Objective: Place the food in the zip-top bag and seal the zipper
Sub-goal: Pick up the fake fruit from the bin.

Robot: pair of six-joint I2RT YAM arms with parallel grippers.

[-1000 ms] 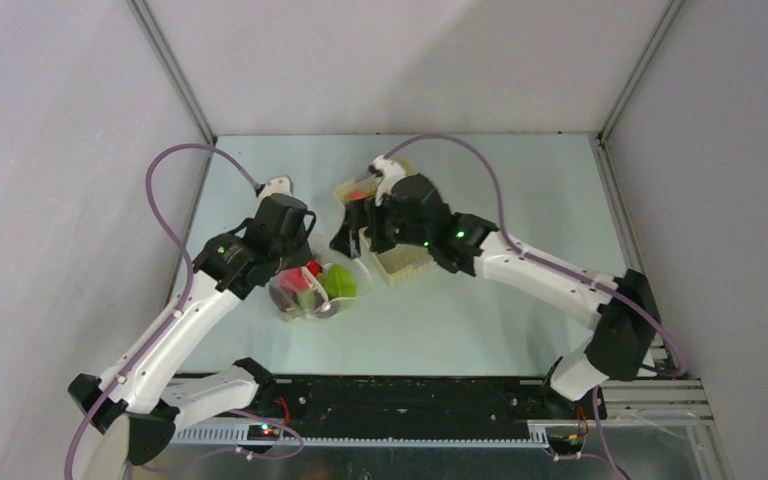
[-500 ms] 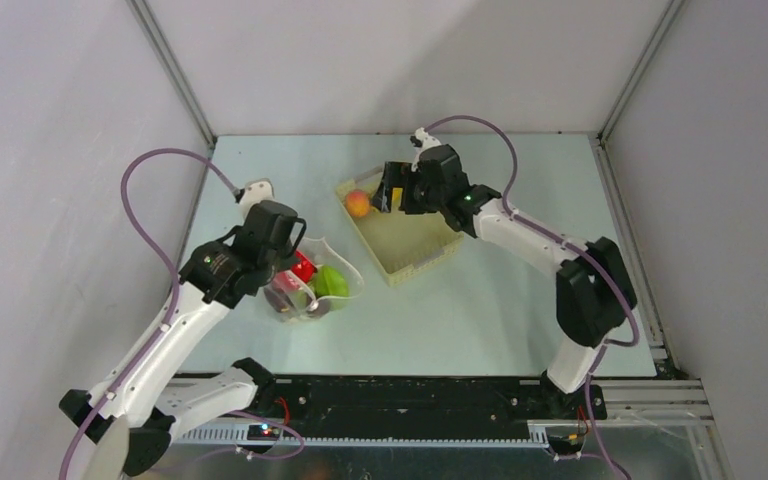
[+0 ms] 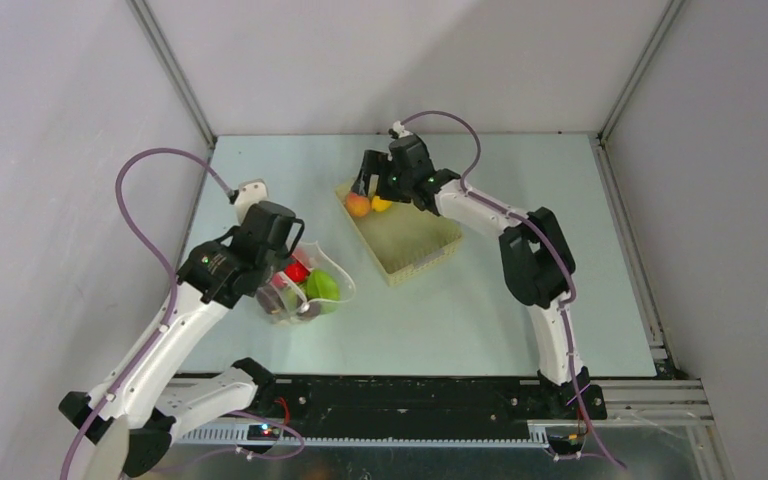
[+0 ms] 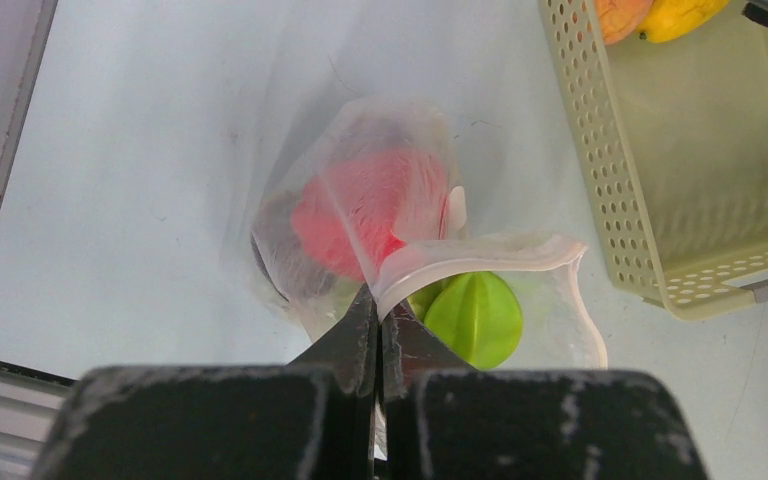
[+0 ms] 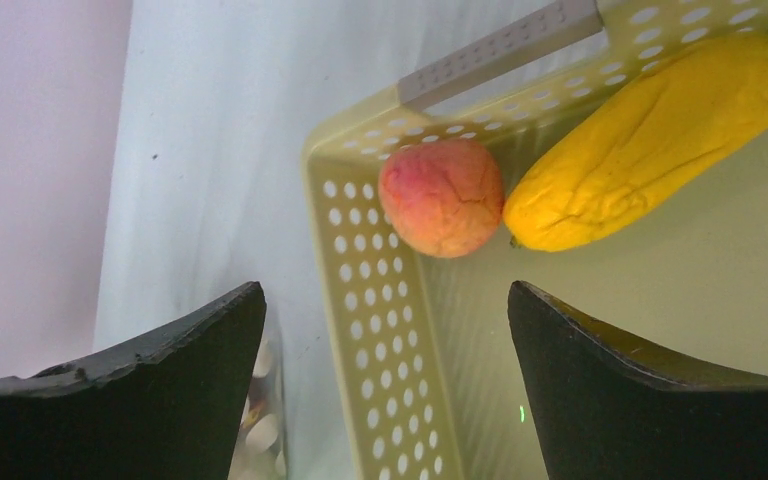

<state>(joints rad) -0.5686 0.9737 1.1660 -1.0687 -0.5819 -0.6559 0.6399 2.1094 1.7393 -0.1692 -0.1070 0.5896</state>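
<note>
The clear dotted zip-top bag (image 3: 310, 292) lies left of centre with its mouth open. Inside it are a red pepper (image 4: 360, 212), a pale green round one (image 4: 475, 315) and a dark piece (image 4: 278, 255). My left gripper (image 4: 378, 305) is shut on the bag's mouth edge by the zipper strip (image 4: 480, 250), and it also shows in the top view (image 3: 282, 268). My right gripper (image 5: 385, 290) is open and empty above the basket's far left corner (image 3: 368, 188). The peach (image 5: 442, 197) and yellow banana (image 5: 650, 140) lie there, just ahead of its fingertips.
The pale yellow slotted basket (image 3: 425, 255) stands at the table's middle, right of the bag; its wall (image 5: 370, 330) runs between my right fingers. The enclosure's walls and frame posts bound the table at the left, right and back.
My right gripper has left the bag and swung to the basket's far left corner, over the peach and banana. My left gripper has kept hold of the bag's edge and shifted slightly to the left.
</note>
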